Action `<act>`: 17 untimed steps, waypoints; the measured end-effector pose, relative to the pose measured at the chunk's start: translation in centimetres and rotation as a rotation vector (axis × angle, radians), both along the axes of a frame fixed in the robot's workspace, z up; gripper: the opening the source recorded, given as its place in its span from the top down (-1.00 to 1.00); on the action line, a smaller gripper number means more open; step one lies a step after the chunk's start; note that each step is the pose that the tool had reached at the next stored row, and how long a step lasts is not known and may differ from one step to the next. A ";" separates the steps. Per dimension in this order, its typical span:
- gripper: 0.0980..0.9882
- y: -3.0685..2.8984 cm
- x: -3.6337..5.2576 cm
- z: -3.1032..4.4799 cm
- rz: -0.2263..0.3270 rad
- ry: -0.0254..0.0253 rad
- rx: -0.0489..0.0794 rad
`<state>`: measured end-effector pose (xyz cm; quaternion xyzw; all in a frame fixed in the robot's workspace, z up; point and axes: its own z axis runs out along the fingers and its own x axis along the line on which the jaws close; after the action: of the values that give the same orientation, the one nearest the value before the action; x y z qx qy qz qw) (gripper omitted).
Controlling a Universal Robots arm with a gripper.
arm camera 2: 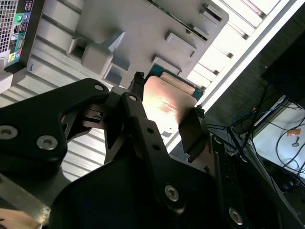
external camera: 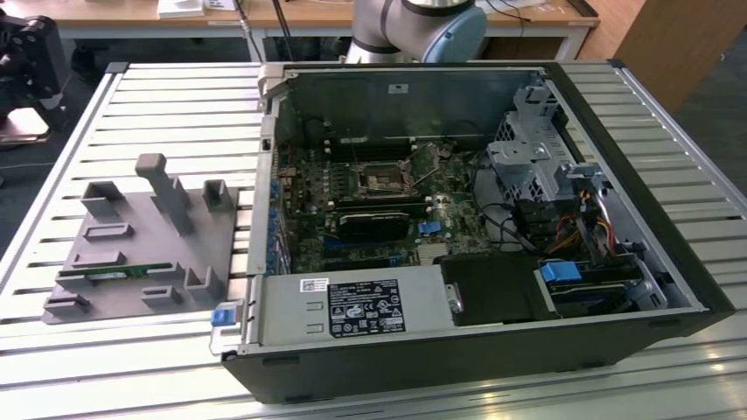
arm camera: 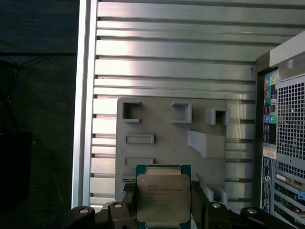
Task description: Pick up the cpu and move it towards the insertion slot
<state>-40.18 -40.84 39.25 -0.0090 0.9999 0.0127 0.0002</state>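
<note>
In both wrist views the cpu [arm camera: 162, 198] [arm camera 2: 167, 107], a flat square chip with a shiny metal top and a green rim, sits between the black fingers [arm camera: 198, 206] of my gripper [arm camera: 162, 210] [arm camera 2: 168, 95], which is shut on its two opposite edges. Chip and gripper hang above the grey holder block [arm camera: 167, 138]. The insertion slot [external camera: 383, 179], a square socket with a dark centre and a silvery frame, lies on the motherboard inside the open computer case [external camera: 467, 359], toward the back in the exterior view.
The grey holder block [external camera: 140, 245], with upright posts, carries a thin green memory stick [external camera: 111, 273] and stands on the slatted metal table [external camera: 175, 105] at the exterior view's left. Case walls, a drive cage [external camera: 531, 166] and cables surround the board.
</note>
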 end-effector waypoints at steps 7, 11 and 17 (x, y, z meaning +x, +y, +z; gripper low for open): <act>0.00 0.00 0.24 0.00 0.000 0.0000 0.000; 0.00 0.00 0.38 0.00 0.000 0.0000 0.000; 0.00 0.00 0.58 0.00 0.000 0.0000 0.000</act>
<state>-39.60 -40.84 39.25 -0.0091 0.9999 0.0127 0.0002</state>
